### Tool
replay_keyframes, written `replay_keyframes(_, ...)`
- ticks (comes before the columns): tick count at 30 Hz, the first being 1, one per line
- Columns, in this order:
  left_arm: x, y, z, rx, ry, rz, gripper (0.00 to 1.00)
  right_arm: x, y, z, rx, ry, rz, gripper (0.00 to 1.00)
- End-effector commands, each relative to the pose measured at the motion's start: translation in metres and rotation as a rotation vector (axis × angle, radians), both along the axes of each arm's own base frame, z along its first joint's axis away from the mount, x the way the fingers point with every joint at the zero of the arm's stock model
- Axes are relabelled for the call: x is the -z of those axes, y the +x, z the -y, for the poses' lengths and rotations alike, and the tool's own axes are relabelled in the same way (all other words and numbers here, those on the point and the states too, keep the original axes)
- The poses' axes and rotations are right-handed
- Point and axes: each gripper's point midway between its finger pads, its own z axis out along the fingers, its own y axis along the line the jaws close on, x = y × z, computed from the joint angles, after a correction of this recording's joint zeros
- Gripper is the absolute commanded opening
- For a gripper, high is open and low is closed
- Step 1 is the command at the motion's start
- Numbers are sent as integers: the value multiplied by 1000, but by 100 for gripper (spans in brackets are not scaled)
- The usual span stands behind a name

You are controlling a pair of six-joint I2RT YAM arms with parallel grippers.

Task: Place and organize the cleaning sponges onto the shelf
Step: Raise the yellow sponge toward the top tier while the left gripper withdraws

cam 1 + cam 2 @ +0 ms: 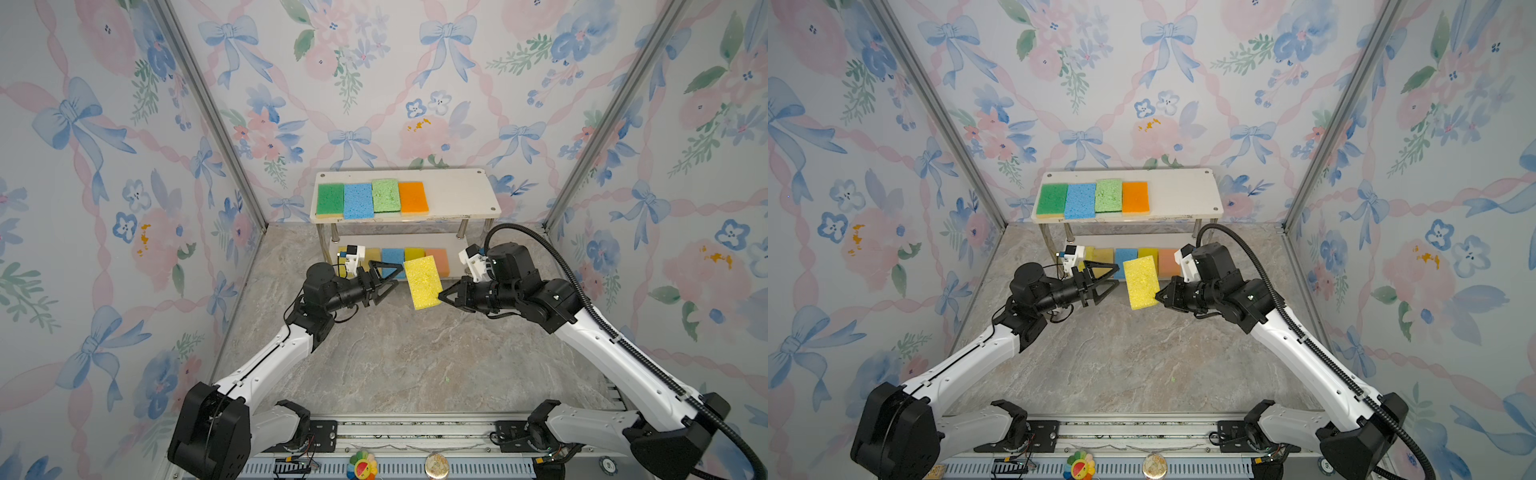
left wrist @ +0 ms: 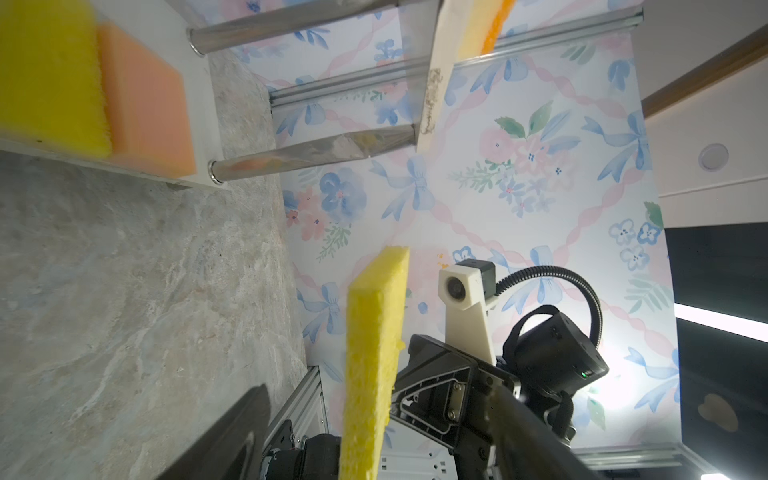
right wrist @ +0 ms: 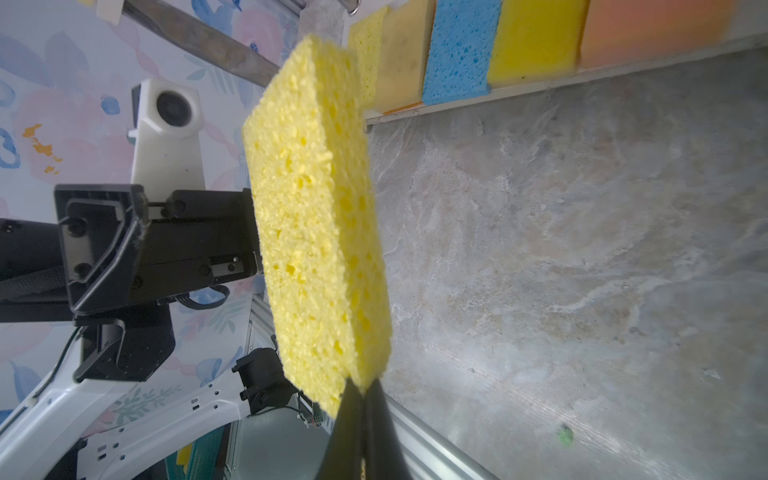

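Sponge (image 1: 422, 282) within right gripper (image 1: 440, 296)

Tabletop (image 1: 415, 365): grey-brown marble pattern, with a tiny green speck (image 1: 446, 379) on it.
Walls (image 1: 374, 83): floral wallpaper with blue bows.
Front rail (image 1: 415, 432): rainbow flower trinket (image 1: 363, 465) near a round badge (image 1: 436, 465).

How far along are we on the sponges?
Done: on the shelf, four sponges line the top board and five sponges the bottom. In hand: a yellow sponge, pinched by the right end effector; left end effector open. Left: setting it on the top board's bare end.
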Motion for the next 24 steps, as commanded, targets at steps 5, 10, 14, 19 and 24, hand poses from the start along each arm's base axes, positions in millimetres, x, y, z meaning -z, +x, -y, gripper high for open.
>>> replay_keyframes(5, 27, 1, -25, -88, 63, -11, 98, -66, 9, 64, 145, -46, 160, 4)
replay_keyframes(10, 62, 8, -36, -129, 290, -83, 98, -109, 31, 82, 199, -63, 282, 6)
replay_keyframes(14, 74, 5, -43, -141, 386, -86, 98, -136, 51, 87, 200, -122, 344, 6)
replay_keyframes(19, 83, -4, -48, -142, 411, -98, 98, -165, 69, 92, 205, -178, 415, 6)
replay_keyframes(24, 91, -13, -53, -143, 443, -111, 98, -180, 78, 94, 217, -176, 450, 6)
